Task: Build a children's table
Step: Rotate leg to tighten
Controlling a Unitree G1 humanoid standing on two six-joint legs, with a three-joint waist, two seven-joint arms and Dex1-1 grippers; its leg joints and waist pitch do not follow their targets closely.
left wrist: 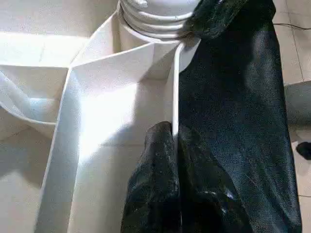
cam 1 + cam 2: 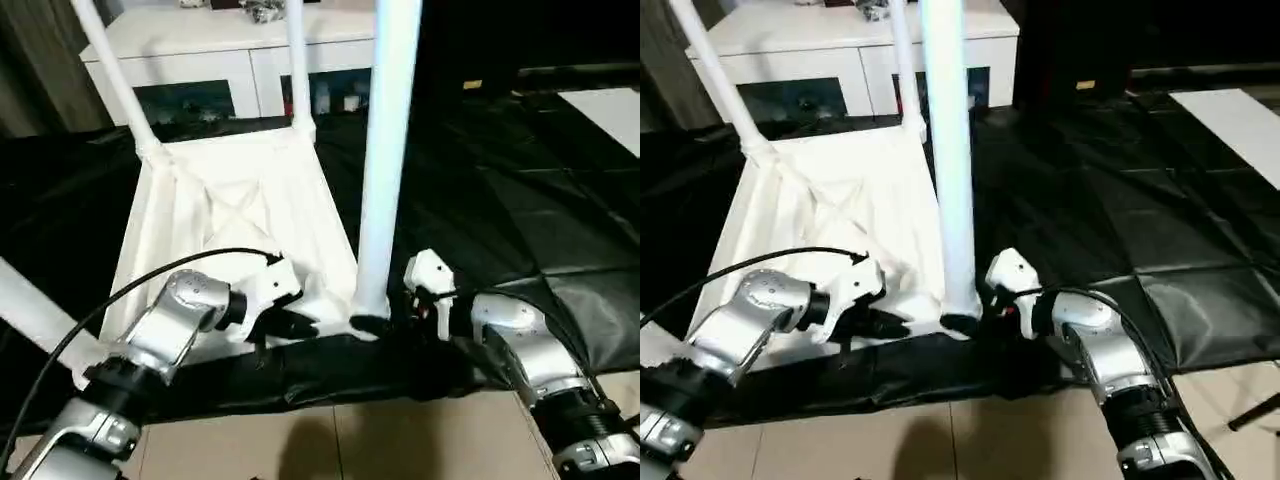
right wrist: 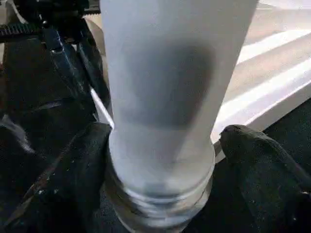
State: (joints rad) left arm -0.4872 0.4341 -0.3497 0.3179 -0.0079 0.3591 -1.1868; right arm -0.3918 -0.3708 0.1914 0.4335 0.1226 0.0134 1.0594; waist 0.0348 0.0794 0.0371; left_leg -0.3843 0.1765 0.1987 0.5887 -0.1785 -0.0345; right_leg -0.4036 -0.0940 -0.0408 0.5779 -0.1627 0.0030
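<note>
Presently children's table point(image 2: 235, 215) lying upside down on black sheet point(image 2: 480, 200) on work table, legs pointing up. Left hand point(image 1: 172, 141) pinching near rim wall, fingers shut on it. Nearest leg point(image 2: 385, 150) standing in corner socket, right hand point(image 3: 163, 145) straddling its base, fingers wide, one pad touching, not clamping. Risk: leg sitting crooked and cross-threading, or rim slipping out of left pinch, spinning tabletop.
</note>
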